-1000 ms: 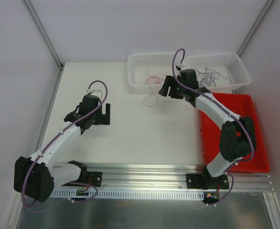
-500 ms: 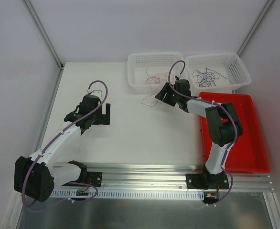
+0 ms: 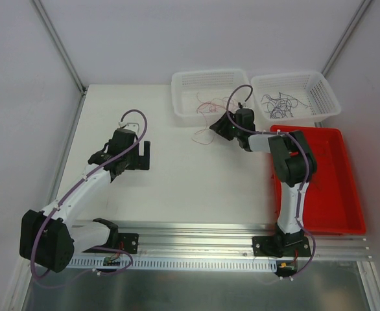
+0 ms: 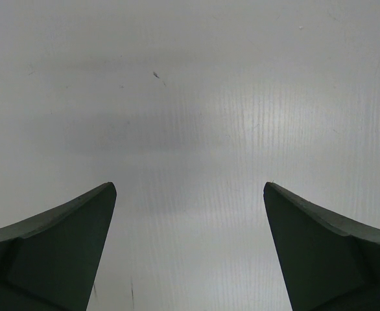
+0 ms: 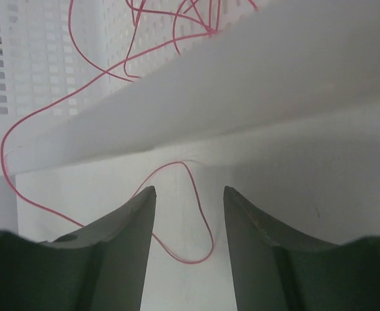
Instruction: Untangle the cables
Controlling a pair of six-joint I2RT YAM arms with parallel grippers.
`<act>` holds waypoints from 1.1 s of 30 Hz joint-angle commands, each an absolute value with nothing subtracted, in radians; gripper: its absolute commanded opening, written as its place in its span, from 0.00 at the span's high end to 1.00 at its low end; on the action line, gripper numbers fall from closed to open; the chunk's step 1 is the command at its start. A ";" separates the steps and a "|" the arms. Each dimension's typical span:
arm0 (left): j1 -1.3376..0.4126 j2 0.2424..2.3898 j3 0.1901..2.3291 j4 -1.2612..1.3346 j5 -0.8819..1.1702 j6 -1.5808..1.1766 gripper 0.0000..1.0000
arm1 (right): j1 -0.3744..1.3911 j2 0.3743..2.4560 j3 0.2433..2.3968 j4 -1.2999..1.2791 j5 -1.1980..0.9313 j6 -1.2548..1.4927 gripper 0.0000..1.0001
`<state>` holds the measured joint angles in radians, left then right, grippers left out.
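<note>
Thin red cables lie in the left white basket, and one strand hangs over its front rim onto the table. Black and purple cables lie curled in the right white basket. My right gripper is low at the front of the left basket. In the right wrist view it is open, with a loop of the red cable lying on the table between its fingers. My left gripper is open and empty over bare table.
A red tray stands at the right, beside the right arm. The left basket's white wall is just beyond my right fingertips. A metal rail runs along the near edge.
My right arm has folded in and its gripper has moved left and down, to the red strand in front of the left basket. The left arm has not moved.
</note>
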<state>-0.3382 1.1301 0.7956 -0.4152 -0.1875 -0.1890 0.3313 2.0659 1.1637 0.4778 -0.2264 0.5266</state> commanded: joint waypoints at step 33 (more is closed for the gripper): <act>-0.330 1.129 0.805 -0.400 -0.202 -0.161 0.01 | 0.356 1.913 1.144 0.427 -0.327 0.492 0.99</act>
